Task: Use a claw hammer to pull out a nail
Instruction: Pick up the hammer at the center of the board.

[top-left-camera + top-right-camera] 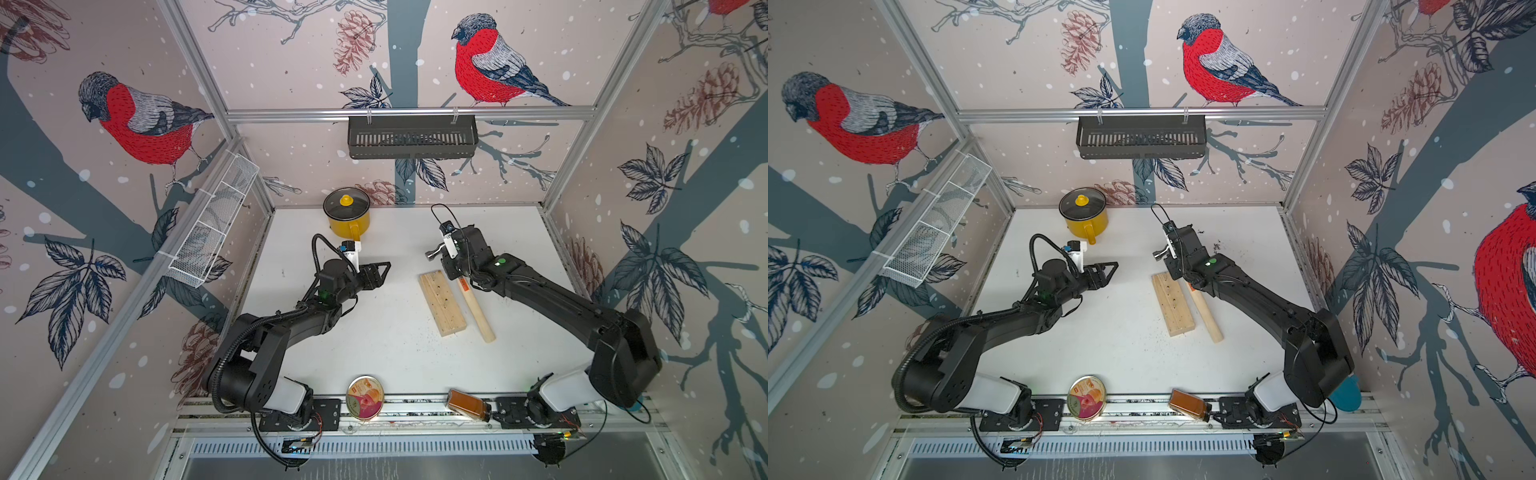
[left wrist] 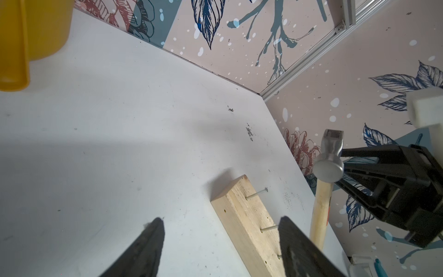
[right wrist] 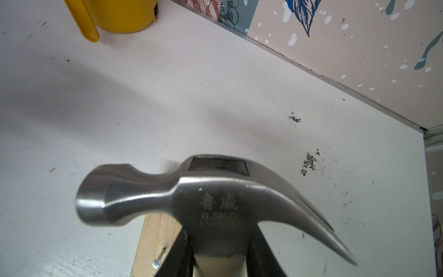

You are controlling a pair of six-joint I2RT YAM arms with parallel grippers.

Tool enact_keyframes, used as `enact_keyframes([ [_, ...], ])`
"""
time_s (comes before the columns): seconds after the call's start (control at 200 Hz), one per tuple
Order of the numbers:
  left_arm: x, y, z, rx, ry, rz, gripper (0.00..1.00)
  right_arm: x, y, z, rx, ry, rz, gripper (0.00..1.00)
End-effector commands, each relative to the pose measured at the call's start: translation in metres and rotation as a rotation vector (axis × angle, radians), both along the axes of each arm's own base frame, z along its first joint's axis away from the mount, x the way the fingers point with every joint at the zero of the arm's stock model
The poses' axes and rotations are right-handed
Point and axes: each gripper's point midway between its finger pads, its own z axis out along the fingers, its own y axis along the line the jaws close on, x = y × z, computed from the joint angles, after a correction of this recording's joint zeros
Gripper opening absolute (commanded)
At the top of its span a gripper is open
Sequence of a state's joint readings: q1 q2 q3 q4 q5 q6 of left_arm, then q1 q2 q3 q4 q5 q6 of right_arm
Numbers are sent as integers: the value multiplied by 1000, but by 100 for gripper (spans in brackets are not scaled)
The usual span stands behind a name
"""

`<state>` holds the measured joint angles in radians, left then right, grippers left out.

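**Right Grip on the Hammer, Left Jaws Wide and Empty**

My right gripper is clamped on the claw hammer, high on the pale handle just under the steel head, with one black finger on each side of the wood. The head is lifted above the tabletop, just past the far end of the wooden block, striking face toward the left edge and claw toward the right edge. The handle slopes back toward the near edge, close along the block's right side. I cannot tell whether its butt touches the surface.

My left gripper has its jaws spread wide and holds nothing. It hovers left of the block, well apart from it, with its fingertips pointing that way.

The block lies right of the tabletop's middle. Nails stand out of its top, one near the far end and another farther along.

A yellow pot with a lid sits at the far edge. A round tin and a brown jar lie at the near edge.
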<state>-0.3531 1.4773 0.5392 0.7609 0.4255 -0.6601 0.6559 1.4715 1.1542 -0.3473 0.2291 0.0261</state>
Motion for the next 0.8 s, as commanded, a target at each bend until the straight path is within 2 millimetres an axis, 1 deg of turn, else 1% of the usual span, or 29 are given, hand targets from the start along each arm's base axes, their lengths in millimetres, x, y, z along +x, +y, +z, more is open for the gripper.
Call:
enact_keyframes([
  [0.0,-2,-9,20,-108,-45,-63,75,2,4,24,3,-76,10,2],
  [0.14,-5,-17,23,-170,-43,-126,75,-11,17,23,-8,-64,82,1],
  [0.315,-13,-30,35,-254,-51,-237,76,-28,39,8,-51,-36,178,2],
  [0.435,-20,-37,43,-286,-69,-291,76,-33,46,-3,-79,-16,206,1],
  [0.555,-23,-44,45,-276,-77,-322,76,-38,53,-11,-88,1,232,1],
  [0.65,-28,-57,44,-238,-78,-363,76,-42,60,-18,-101,11,258,1],
  [0.735,-32,-70,42,-199,-81,-399,75,-47,66,-21,-106,13,280,1],
  [0.795,-32,-75,40,-175,-76,-408,75,-49,69,-21,-106,9,290,1],
])
